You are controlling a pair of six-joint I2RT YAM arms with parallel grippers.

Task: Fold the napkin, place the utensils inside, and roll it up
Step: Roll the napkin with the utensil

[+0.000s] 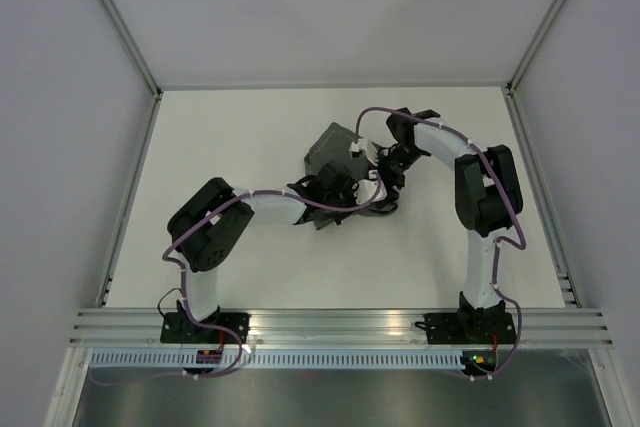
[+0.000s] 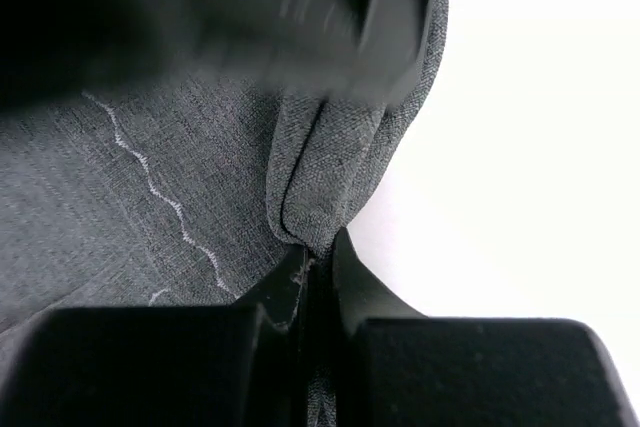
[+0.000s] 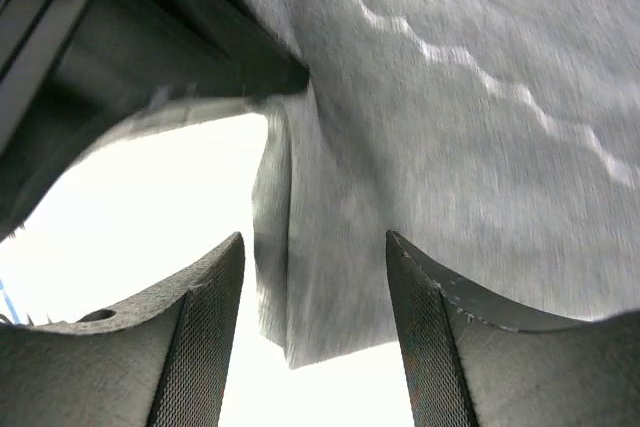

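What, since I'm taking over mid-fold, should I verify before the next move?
1. Left gripper has a firm hold on the napkin: ok, jaws shut on its folded edge.
2. Right gripper is not clamping the napkin: ok, jaws apart with the folded edge hanging between them.
3. Napkin lies on the table, away from its edges: ok.
4. Utensils located: cannot tell, none shows in any view.
5. Clearance between the two grippers: cannot tell, they crowd together over the napkin in the top view.
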